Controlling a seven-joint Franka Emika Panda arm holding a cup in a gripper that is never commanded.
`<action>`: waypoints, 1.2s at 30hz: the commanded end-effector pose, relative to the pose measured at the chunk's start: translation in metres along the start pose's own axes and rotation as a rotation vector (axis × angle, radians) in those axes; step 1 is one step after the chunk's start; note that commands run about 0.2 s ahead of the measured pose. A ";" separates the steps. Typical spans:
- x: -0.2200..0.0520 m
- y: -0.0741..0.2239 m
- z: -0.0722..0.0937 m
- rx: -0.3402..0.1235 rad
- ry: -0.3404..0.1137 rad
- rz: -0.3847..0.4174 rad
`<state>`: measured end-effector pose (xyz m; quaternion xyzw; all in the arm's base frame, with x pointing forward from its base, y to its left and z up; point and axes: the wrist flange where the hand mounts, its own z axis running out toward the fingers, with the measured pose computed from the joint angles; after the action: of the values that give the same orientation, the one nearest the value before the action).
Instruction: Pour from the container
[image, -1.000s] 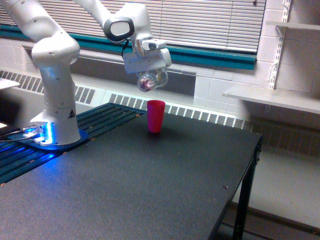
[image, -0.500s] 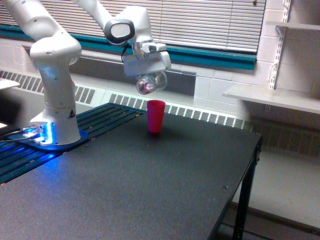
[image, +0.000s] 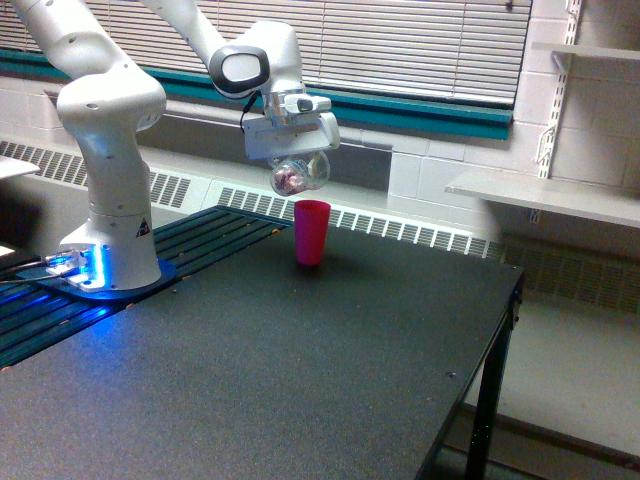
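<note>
The container (image: 297, 175), a small clear cup with pinkish bits showing through its wall, hangs tilted on its side in the air. My gripper (image: 300, 160) is shut on it, coming down from the white arm. A bright pink tapered cup (image: 311, 232) stands upright on the black table, just below the container and slightly toward the exterior view's right. A small gap of air separates the container from the pink cup's rim.
The arm's white base (image: 112, 230) stands at the exterior view's left on a dark slatted strip, with blue light at its foot. The black table (image: 300, 370) ends in an edge at the right. A wall shelf (image: 550, 195) hangs at the far right.
The gripper and the container have drifted a little to the exterior view's left and slightly down. The pink cup has stayed in place.
</note>
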<state>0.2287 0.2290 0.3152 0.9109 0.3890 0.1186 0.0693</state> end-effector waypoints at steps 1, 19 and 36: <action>-0.012 0.004 0.016 -0.013 -0.034 -0.016; -0.016 -0.005 0.033 -0.038 -0.065 -0.048; -0.016 -0.002 0.040 -0.067 -0.076 -0.052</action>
<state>0.2291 0.2301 0.2861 0.9004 0.4076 0.1074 0.1075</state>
